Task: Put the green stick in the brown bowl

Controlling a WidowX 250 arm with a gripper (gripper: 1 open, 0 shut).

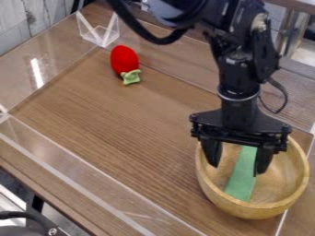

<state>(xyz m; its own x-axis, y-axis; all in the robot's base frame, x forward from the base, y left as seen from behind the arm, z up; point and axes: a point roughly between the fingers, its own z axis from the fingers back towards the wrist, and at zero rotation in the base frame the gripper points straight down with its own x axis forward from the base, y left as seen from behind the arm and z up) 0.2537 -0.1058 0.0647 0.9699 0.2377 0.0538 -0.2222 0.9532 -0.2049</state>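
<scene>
Gripper [239, 164] on my cam view: black, pointing down over the brown bowl [253, 210], fingers spread wide apart, released, nothing clenched btwn them. Green stick [245, 175] lies inside the bowl, on its floor, running lengthwise from under the gripper twd the near rim; its upper part is btwn the fingers as seen from here, w/ a finger on either side. Bowl is round, light wood, at lower R of the view, on a brown wooden table [110, 138]. Red strawberry toy [124, 59] w/ small green leaves sits well apart from the bowl, twd upper L. Clear, see-through container [98, 29] stands near the top L, beyond the strawberry. Black cables [17, 218] show at bottom L corner.
</scene>
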